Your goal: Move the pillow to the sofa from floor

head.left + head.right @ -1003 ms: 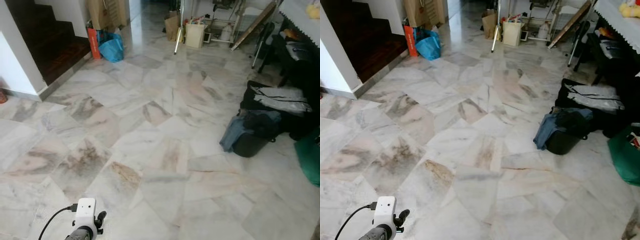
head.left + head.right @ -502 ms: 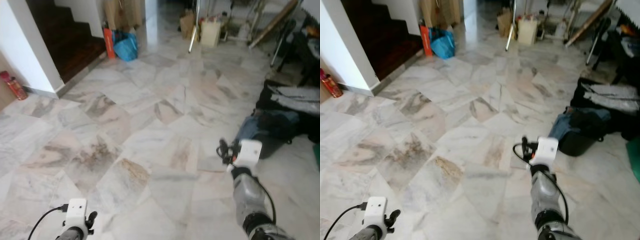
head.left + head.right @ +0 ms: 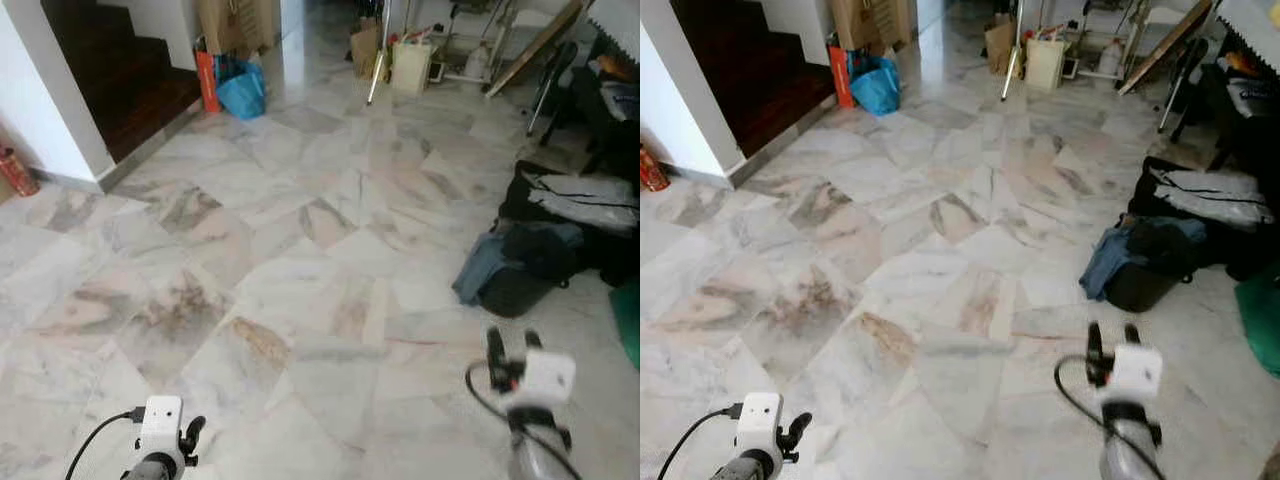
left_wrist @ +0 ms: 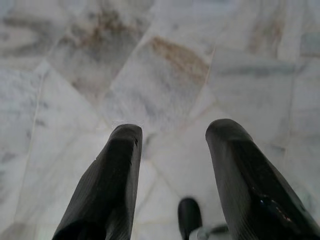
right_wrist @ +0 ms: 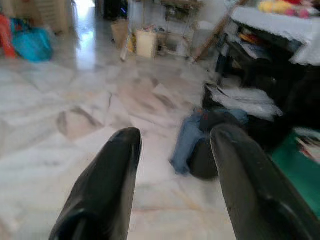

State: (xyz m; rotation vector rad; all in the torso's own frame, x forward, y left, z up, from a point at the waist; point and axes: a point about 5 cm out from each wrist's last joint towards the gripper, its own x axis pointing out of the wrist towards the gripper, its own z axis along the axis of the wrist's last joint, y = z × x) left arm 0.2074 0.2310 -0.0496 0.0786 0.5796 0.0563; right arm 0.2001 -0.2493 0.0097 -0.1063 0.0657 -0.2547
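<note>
Two grippers, nearest the camera. The left gripper [image 4: 172,150] hangs low at the robot's left over bare marble floor [image 3: 300,300], its two black fingers [image 4: 107,185] spread wide with nothing between them. The right gripper [image 5: 175,150] is raised at the robot's right, pointing forward; its two fingers [image 5: 105,185] also stand wide apart and empty, framing the bundle on the floor ahead.

One floor of veined grey and brown marble tiles, running from the grippers to the far wall.

One dark round bag [image 3: 512,290] at mid-distance on the right, with one blue denim garment [image 3: 478,268] draped over its left side, touching it. Just behind it, one black bag with a grey-white cover [image 3: 575,195] on top. One green item [image 3: 630,320] at the right edge, cut off.

One dark staircase [image 3: 120,70] at far left behind a white wall corner [image 3: 40,110]; one red canister [image 3: 15,172] at that wall's foot.

Far end: one blue plastic bag [image 3: 243,92] beside one orange-red item [image 3: 207,80]; one brown paper bag [image 3: 364,45]; one cream bag [image 3: 411,68]; one pale pole [image 3: 377,50] leaning between them; one folding chair [image 3: 548,75] at far right.

The pillow cannot be identified in any view.
</note>
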